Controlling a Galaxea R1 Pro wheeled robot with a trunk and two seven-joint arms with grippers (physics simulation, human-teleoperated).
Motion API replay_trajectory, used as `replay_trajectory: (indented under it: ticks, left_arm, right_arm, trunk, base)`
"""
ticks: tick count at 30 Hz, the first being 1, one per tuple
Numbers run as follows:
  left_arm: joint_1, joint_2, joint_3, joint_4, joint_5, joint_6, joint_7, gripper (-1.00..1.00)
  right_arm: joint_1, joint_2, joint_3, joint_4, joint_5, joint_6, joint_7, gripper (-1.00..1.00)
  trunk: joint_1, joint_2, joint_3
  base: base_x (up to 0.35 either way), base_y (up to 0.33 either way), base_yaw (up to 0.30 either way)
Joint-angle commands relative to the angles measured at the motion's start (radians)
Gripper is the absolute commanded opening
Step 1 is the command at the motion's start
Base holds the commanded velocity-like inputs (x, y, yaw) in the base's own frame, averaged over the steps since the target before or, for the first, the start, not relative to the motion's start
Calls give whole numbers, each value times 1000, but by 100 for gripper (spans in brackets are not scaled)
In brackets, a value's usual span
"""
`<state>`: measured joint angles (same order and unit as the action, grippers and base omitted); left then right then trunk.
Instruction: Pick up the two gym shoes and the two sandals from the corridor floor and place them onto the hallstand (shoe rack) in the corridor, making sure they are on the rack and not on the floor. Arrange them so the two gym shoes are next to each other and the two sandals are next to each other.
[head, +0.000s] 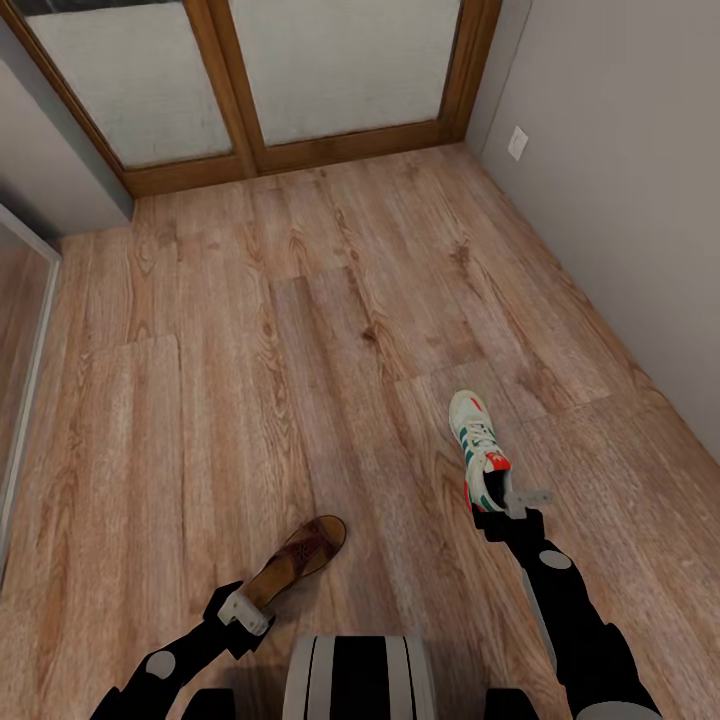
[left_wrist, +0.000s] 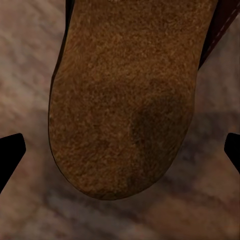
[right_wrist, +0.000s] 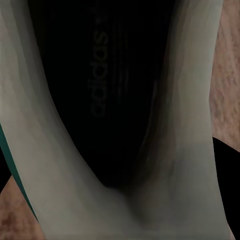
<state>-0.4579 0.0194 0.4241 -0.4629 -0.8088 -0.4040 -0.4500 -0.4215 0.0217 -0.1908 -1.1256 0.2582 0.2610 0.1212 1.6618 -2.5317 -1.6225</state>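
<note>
1. Above the corridor floor (head: 300, 330), the left claw (head: 243, 612) held one sandal (head: 298, 560) by its heel.
2. The right claw (head: 508, 506) gripped one gym shoe (head: 478, 445) at its heel.

We see matt wood-grain plank flooring (head: 300, 330), a brown leather-look sandal (head: 300, 560) with rough suede-like insole (left_wrist: 125, 105) — a white smooth-lined sneaker (head: 478, 445)

Bare floor (head: 300, 330) lies open ahead of both pincers; wall (head: 640, 200) hems the right pincer's (head: 508, 508) outer side; doors (head: 260, 80) block far ahead.
</note>
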Motion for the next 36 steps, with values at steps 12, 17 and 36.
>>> replay_trajectory:
  ticks: [12,17,36]
  left_arm:
    - [-1,1,8,0,-7,-6,-6,100]
    - [-1,2,9,0,-6,-6,-6,100]
    - [1,0,9,0,-6,-7,-6,100]
  right_arm:
    - [0,1,-4,-2,10,4,9,-100]
    - [0,1,-4,-2,10,4,9,-100]
    - [0,1,-4,-2,10,4,9,-100]
  trunk:
    - [1,-1,-8]
    - [1,-1,-8]
    - [1,-1,-8]
  base:
    - [0,0,0]
    - [0,0,0]
    - [37,5,0]
